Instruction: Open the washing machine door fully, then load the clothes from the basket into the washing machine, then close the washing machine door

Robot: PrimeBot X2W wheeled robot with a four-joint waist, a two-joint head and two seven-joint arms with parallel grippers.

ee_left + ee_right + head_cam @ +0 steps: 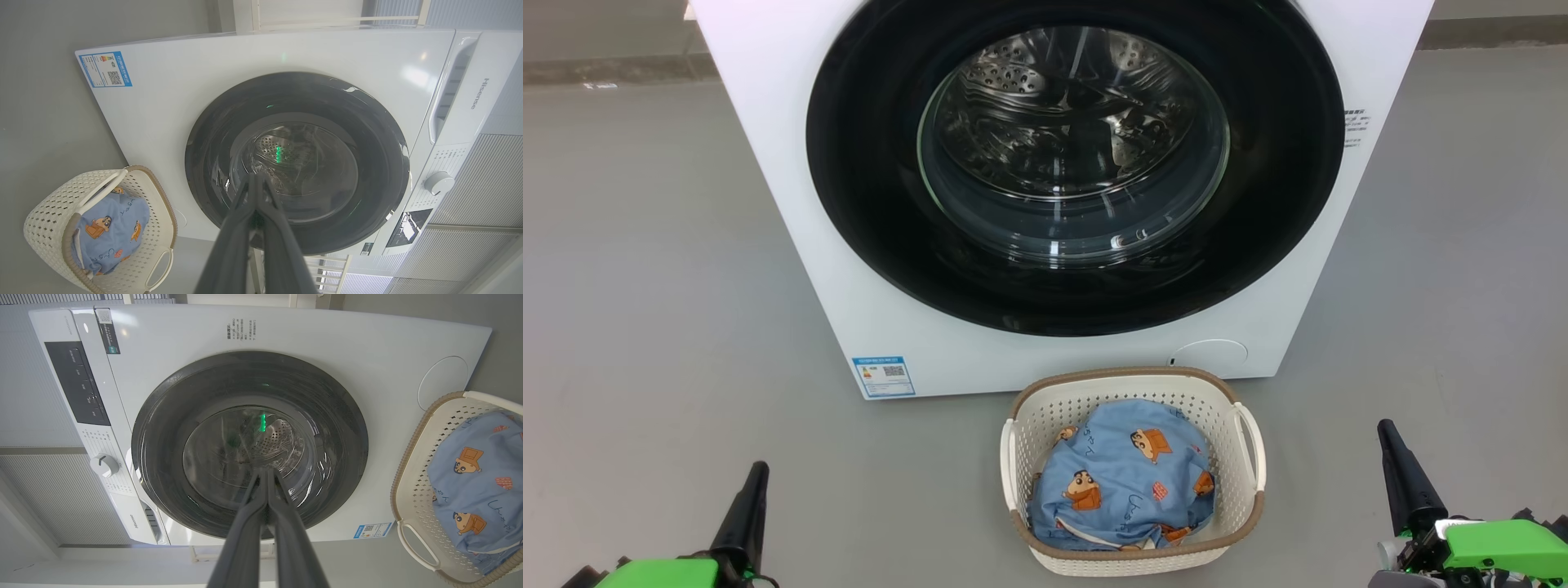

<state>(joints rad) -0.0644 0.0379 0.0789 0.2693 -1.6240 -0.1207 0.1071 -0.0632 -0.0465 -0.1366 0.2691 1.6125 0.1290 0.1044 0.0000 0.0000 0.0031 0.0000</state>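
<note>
The white washing machine (pixel 768 188) stands straight ahead, its glossy black round door (pixel 866 163) shut flat against the front. On the floor before it sits the cream basket (pixel 1134 380), holding the light-blue cartoon-print clothes (pixel 1123 482). My left gripper (pixel 758 469) rests low at the left, fingers together and empty. My right gripper (pixel 1387 429) rests low at the right, also shut and empty. Both wrist views look along closed fingers (pixel 256 179) (pixel 267 473) at the door (pixel 367 134) (pixel 163 416), with the basket (pixel 45 212) (pixel 412 465) to one side.
Grey floor (pixel 645 343) spreads to both sides of the machine and around the basket. A blue label (pixel 883 376) sits low on the washer's front. The control panel and knob (pixel 439 182) show at the machine's top.
</note>
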